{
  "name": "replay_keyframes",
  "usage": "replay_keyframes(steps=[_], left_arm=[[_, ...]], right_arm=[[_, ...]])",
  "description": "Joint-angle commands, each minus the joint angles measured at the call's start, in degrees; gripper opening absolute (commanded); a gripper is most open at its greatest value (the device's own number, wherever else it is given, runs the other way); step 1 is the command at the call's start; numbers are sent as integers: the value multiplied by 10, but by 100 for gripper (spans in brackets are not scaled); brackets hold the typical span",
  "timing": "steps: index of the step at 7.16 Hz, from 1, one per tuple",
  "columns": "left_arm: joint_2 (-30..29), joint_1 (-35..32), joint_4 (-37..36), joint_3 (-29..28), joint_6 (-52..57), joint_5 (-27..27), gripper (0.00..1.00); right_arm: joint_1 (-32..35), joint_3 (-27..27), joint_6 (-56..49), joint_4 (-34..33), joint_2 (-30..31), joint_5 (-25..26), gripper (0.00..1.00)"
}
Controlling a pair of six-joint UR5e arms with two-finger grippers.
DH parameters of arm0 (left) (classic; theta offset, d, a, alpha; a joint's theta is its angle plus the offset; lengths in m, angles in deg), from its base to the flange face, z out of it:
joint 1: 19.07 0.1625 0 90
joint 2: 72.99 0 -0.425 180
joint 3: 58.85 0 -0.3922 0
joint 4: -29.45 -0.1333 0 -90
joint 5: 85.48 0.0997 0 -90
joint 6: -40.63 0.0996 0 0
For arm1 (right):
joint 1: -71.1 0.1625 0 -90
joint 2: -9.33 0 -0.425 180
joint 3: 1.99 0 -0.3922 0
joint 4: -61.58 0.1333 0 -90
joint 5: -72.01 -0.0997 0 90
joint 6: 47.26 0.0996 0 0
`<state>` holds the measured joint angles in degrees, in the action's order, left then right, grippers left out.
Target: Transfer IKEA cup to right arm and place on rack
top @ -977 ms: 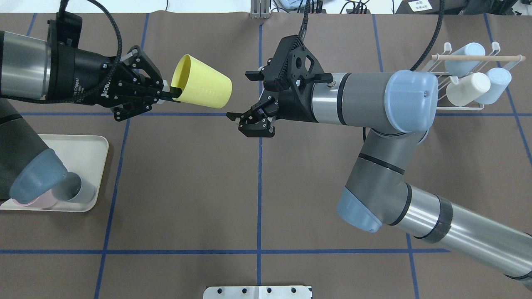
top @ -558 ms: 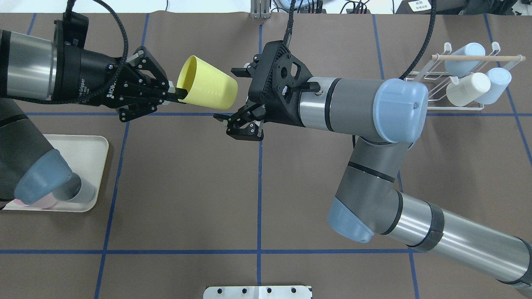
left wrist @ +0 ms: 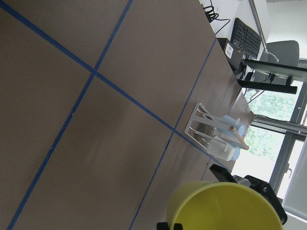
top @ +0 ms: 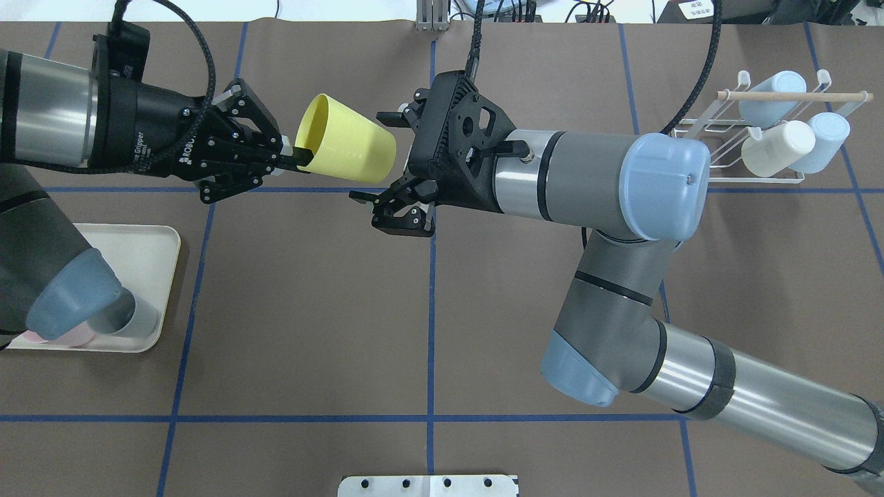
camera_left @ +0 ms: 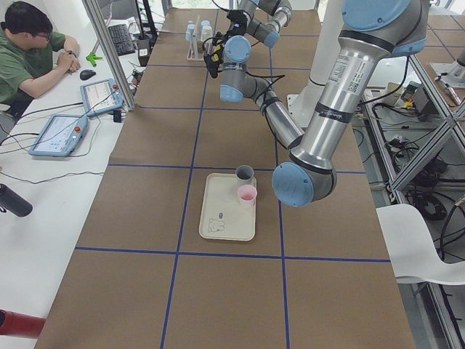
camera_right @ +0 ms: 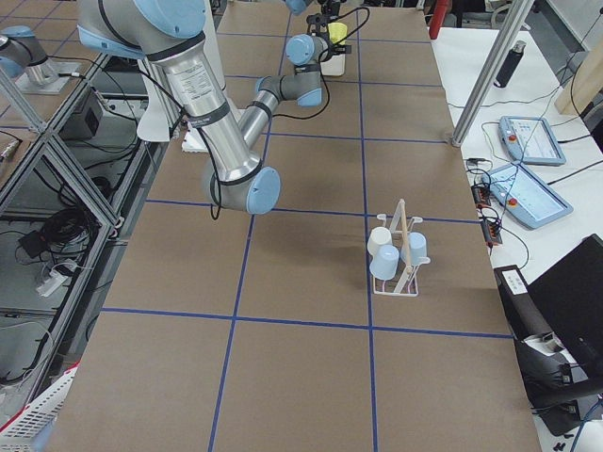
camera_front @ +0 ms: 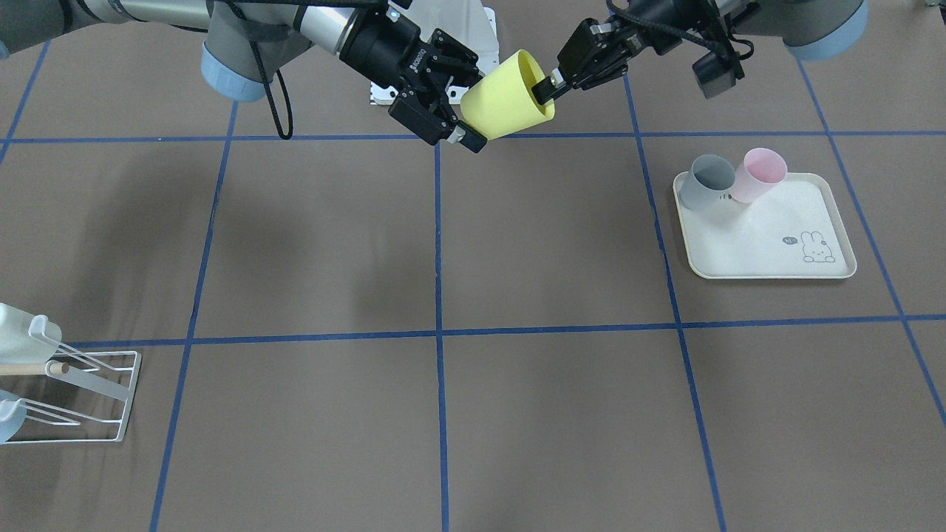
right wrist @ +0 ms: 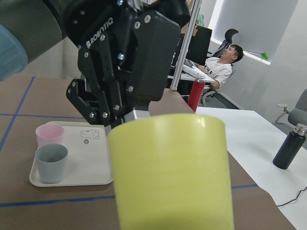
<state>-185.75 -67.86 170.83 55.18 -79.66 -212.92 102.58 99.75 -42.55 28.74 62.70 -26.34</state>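
Observation:
A yellow IKEA cup point(top: 349, 148) hangs on its side above the table, its mouth toward my left arm. My left gripper point(top: 295, 156) is shut on its rim, one finger inside the cup; the front-facing view shows that left gripper point(camera_front: 545, 89) pinching the rim of the cup point(camera_front: 510, 96). My right gripper point(top: 375, 156) is open, its fingers on either side of the cup's base. The cup point(right wrist: 172, 172) fills the lower right wrist view. The white wire rack point(top: 760, 138) with a wooden dowel stands at the far right, holding three cups.
A cream rabbit-print tray point(camera_front: 768, 236) on my left side carries a grey cup point(camera_front: 708, 181) and a pink cup point(camera_front: 761, 174). Blue tape lines cross the brown table. A person point(camera_left: 29, 36) sits at a side desk with tablets.
My right arm has swung left toward the cup, so its open fingers now flank the base. My left arm has carried the cup slightly right.

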Motion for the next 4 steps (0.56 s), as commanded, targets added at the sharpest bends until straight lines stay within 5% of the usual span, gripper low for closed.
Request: replay_keyframes(steps=[1,4], left_arm=[[-1,0,0,0,0,0,0],[-1,0,1,0,2,0,0]], right_arm=[[-1,0,-6,2,0,0,89],[1,1,-10,1,2,1,68]])
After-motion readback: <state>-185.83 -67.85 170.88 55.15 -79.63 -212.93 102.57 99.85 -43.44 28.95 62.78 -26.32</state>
